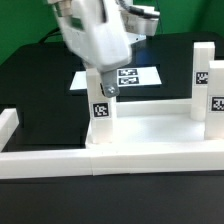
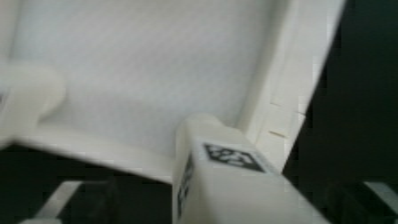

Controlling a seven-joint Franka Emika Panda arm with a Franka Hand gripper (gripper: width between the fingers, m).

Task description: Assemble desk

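Note:
The white desk top (image 1: 150, 128) lies flat in the exterior view, its raised rim up. Two white tagged legs (image 1: 203, 66) (image 1: 216, 104) stand upright at its corners on the exterior view's right. My gripper (image 1: 103, 88) is opening around a third white leg (image 1: 101, 112), which stands upright at the top's corner on the exterior view's left. Its lower end rests on the desk top. In the wrist view the leg (image 2: 228, 165) with its tag sits between my opening fingers, over the desk top (image 2: 143, 70) and its rim (image 2: 285, 85).
The marker board (image 1: 135, 76) lies on the black table behind the desk top. A long white border rail (image 1: 60, 163) runs along the front, and another rail (image 1: 8, 125) stands on the exterior view's left. A rounded white part (image 2: 27, 100) shows blurred at the wrist view's edge.

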